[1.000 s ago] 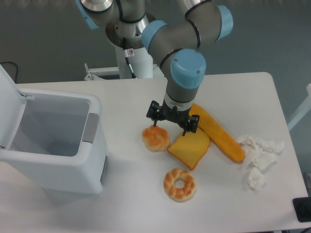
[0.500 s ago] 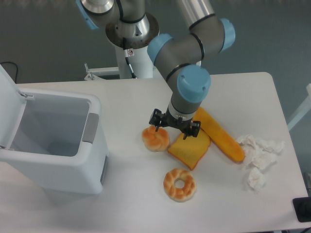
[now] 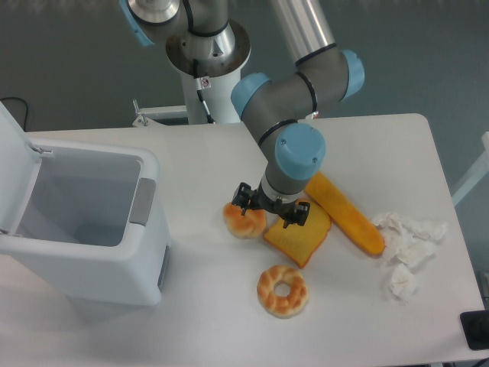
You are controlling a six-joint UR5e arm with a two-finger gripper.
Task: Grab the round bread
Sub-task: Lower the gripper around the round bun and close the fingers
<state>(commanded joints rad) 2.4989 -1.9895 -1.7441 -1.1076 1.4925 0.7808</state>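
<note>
Now: round bread (image 3: 244,220) on the table (image 3: 191,160), at 9 o'clock of the toast (image 3: 296,235) | hand (image 3: 270,208) open, one finger over it | looks light, squashy; pinch the dome's sides gently.

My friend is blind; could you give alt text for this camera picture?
A robot arm's open gripper hangs low over a white table, one finger at a small round bread, the other over a toast slice. Nearby lie ring bread, a long loaf, crumpled tissue and an open bin.
</note>
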